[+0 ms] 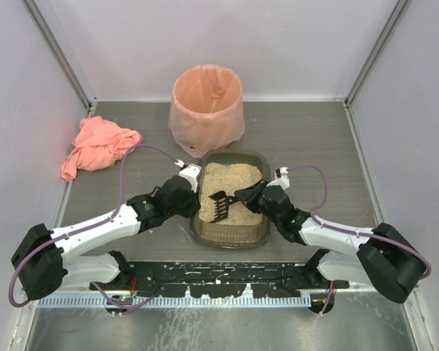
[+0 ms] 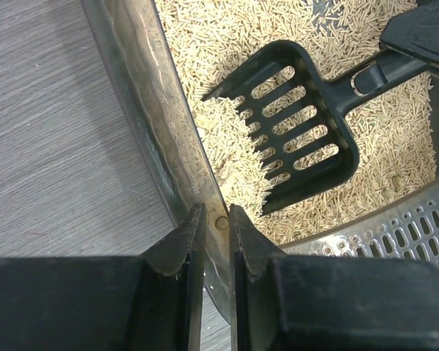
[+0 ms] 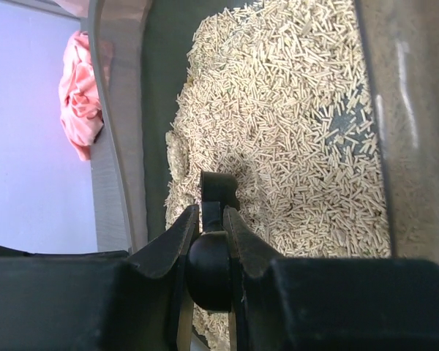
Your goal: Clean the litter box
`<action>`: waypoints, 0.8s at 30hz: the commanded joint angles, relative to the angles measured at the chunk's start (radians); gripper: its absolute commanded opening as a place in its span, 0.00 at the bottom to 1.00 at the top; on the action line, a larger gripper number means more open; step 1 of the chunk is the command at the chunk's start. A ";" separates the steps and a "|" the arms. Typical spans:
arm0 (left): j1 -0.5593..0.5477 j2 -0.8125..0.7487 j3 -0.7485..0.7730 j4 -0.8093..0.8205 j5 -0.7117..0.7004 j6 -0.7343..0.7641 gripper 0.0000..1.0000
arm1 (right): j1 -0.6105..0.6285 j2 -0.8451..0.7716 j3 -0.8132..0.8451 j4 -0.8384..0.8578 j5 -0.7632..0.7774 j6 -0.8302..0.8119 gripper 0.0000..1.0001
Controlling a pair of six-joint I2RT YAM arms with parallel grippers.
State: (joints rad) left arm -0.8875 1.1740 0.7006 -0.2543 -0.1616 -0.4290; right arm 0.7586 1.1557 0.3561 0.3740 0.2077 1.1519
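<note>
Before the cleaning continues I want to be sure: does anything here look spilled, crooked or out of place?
No litter shows on the table; it all sits inside the litter box. Only the pink cloth looks out of place: it lies crumpled at the table's left edge, apart from the box.

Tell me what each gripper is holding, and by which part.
The left gripper pinches the litter box by its left rim. The right gripper holds the scoop by its handle.

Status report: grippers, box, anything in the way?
Left gripper shut on box rim. Right gripper holds scoop over litter. Bin just behind box.
</note>
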 commanded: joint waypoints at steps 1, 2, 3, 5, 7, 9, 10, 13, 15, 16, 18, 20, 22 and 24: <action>-0.007 0.031 0.009 0.062 0.086 -0.008 0.10 | 0.025 0.032 -0.039 0.169 -0.091 0.110 0.01; -0.007 0.027 0.008 0.060 0.083 -0.008 0.10 | 0.026 0.018 -0.048 0.169 -0.073 0.117 0.01; -0.007 0.022 0.007 0.059 0.078 -0.009 0.10 | 0.026 -0.001 -0.057 0.167 -0.058 0.124 0.01; -0.008 0.012 0.004 0.052 0.065 -0.011 0.10 | 0.024 -0.052 -0.072 0.140 -0.022 0.129 0.01; -0.007 0.002 0.001 0.047 0.055 -0.010 0.10 | 0.020 -0.103 -0.082 0.101 0.001 0.126 0.01; -0.007 -0.005 -0.001 0.041 0.049 -0.008 0.10 | 0.009 -0.141 -0.093 0.081 0.001 0.126 0.00; -0.007 -0.008 0.000 0.038 0.047 -0.007 0.10 | -0.001 -0.156 -0.099 0.074 0.002 0.125 0.00; -0.007 -0.011 0.000 0.035 0.043 -0.005 0.10 | -0.025 -0.175 -0.107 0.059 -0.007 0.125 0.01; -0.007 -0.012 0.000 0.035 0.043 -0.005 0.10 | -0.037 -0.178 -0.113 0.061 -0.015 0.124 0.01; -0.008 -0.012 0.001 0.036 0.042 -0.005 0.10 | -0.041 -0.177 -0.117 0.065 -0.019 0.124 0.01; -0.007 -0.013 0.000 0.035 0.042 -0.006 0.10 | -0.050 -0.181 -0.124 0.073 -0.025 0.126 0.00; -0.008 -0.013 0.002 0.035 0.042 -0.005 0.11 | -0.059 -0.181 -0.124 0.074 -0.030 0.122 0.01; -0.007 -0.011 0.002 0.035 0.042 -0.005 0.11 | -0.066 -0.170 -0.114 0.074 -0.042 0.107 0.01; -0.007 -0.008 0.003 0.035 0.042 -0.004 0.11 | -0.067 -0.147 -0.084 0.060 -0.057 0.060 0.01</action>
State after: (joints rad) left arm -0.8825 1.1648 0.7010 -0.2436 -0.1680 -0.4294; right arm 0.7010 0.9970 0.2317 0.3885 0.1726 1.2434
